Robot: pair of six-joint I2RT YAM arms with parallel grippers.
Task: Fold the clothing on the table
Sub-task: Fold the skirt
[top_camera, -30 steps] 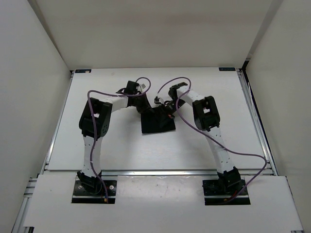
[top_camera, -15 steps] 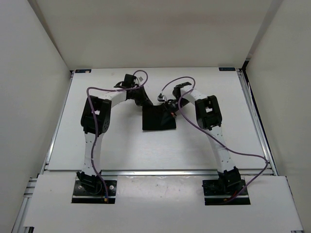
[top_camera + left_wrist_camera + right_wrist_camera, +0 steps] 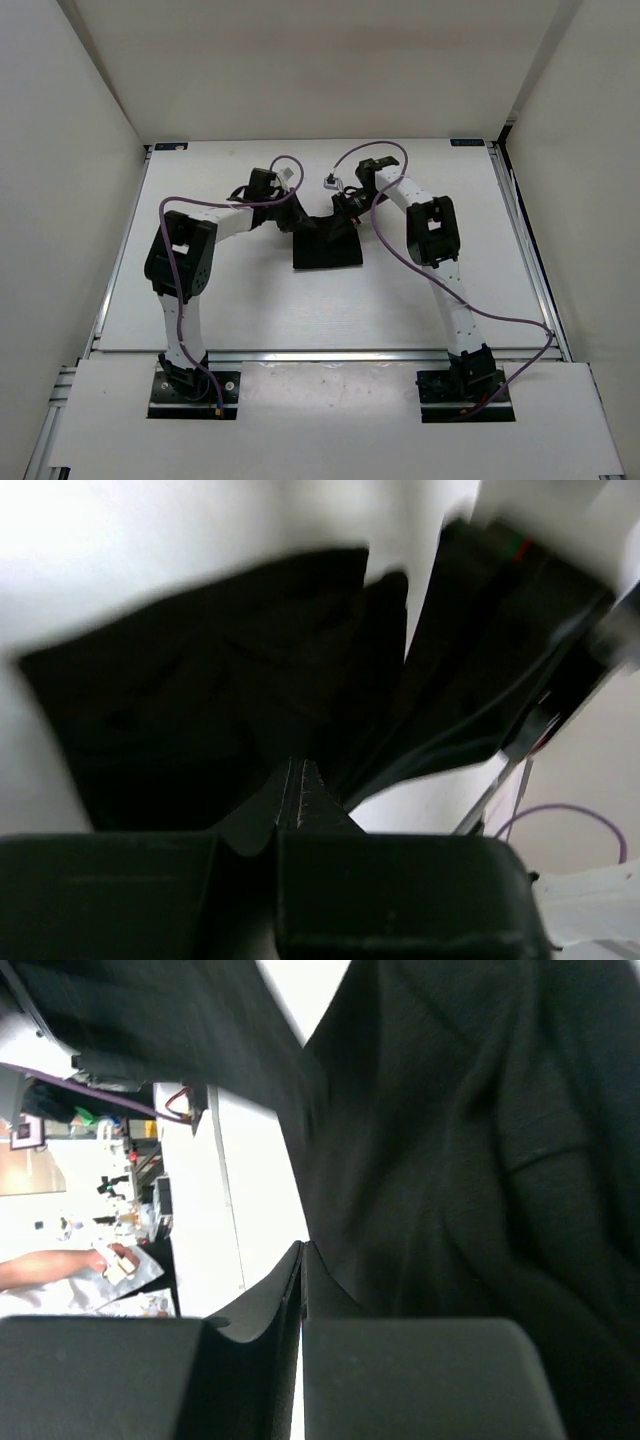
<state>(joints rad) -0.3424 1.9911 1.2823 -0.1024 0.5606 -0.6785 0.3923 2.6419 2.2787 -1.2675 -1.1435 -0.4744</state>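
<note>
The black clothing [image 3: 327,250] lies in the middle of the white table [image 3: 230,295], its far edge drawn up and narrowed toward both grippers. My left gripper [image 3: 292,216] is shut at the far left corner, and my right gripper [image 3: 346,207] is shut at the far right corner. In the left wrist view the jaws [image 3: 293,766] are pressed together with the dark clothing [image 3: 200,705] spreading from their tips. The right wrist view shows the shut jaws [image 3: 303,1248] at the edge of the creased clothing [image 3: 480,1160], which hangs close to the camera.
White walls enclose the table on three sides, with a metal rail [image 3: 330,354] along the near edge. Purple cables [image 3: 372,160] loop over both wrists. The right arm [image 3: 510,620] sits close beside my left gripper, and the left arm [image 3: 140,1020] shows in the right wrist view.
Both grippers have risen a little, taking the clothing's far edge with them. The cloth otherwise looks much as before.
</note>
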